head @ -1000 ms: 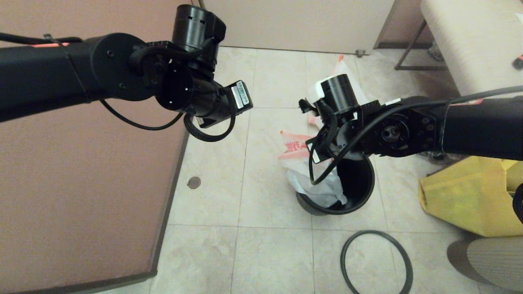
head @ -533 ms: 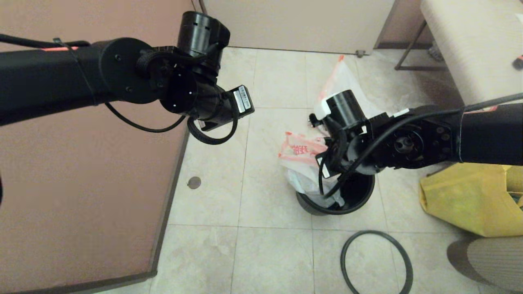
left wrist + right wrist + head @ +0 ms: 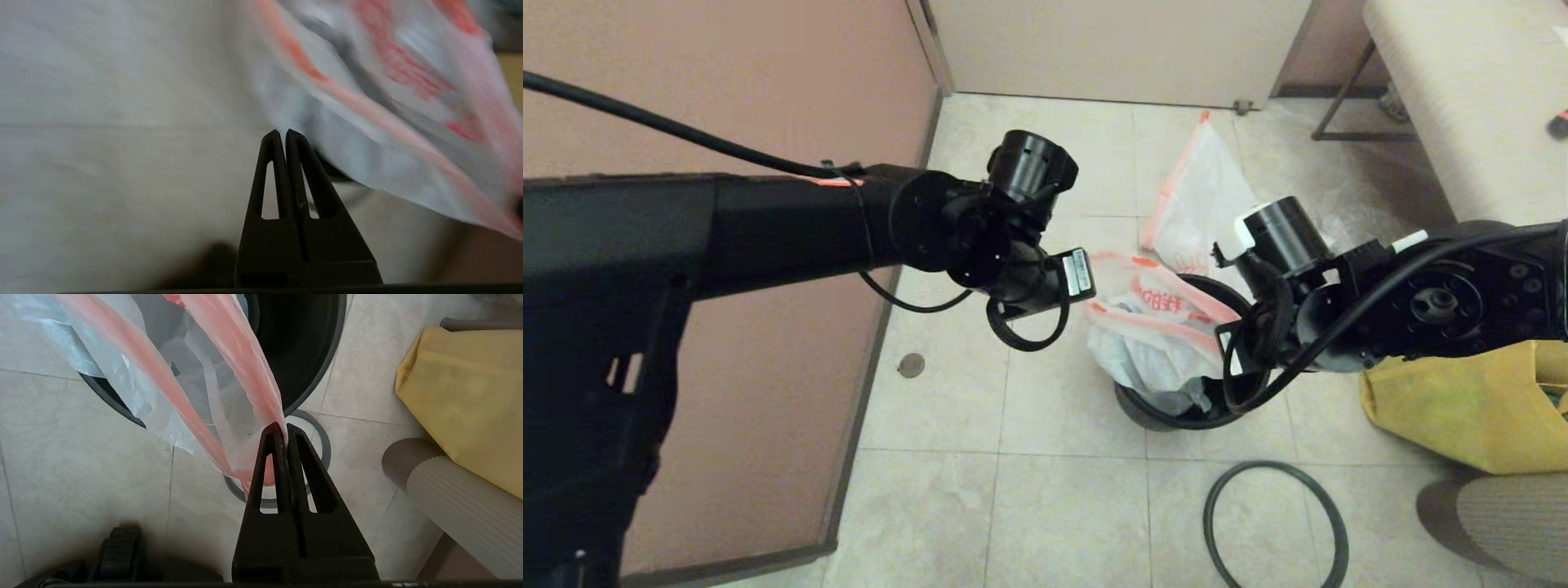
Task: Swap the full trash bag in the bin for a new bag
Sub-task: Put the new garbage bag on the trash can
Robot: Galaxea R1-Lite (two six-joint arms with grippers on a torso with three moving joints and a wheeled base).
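While hidden behind the wrist in head view, right gripper [image 3: 282, 428] seen in right wrist view pinching hem of bag [image 3: 1156, 322] draped over bin [image 3: 1176, 412]. Left gripper [image 3: 282, 134] pressed together, empty, beside the bag. Ring [image 3: 1274, 527] lying on floor [image 3: 1054, 506], apart from bin.

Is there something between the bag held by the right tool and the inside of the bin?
Nothing visible does. The right tool grips the new bag by the bin, whose mouth shows open and dark; the grey ring lies apart on the floor.
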